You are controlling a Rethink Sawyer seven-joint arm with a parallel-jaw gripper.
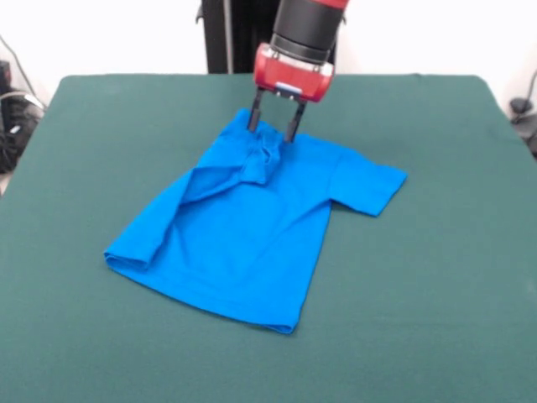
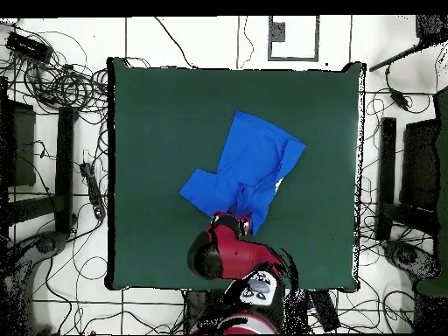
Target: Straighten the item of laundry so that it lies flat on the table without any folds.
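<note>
Item: T-shirt (image 1: 243, 235) on table (image 1: 436, 277), partly spread; I logged one sleeve folded under, collar bunched. Gripper (image 1: 272, 131): fingers apart, seemingly straddling that bunch. Flattening remained.

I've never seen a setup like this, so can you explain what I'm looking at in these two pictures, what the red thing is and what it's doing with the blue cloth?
The red thing is a robot arm ending in a gripper, a two-fingered clamp. One picture is taken from across the table, facing the robot; the other looks straight down from above. A bright blue T-shirt lies on a dark green table, wrinkled, with one side folded over. The gripper's open fingers straddle bunched fabric near the collar; nothing is lifted yet. Cables lie on the floor around the table.
</note>
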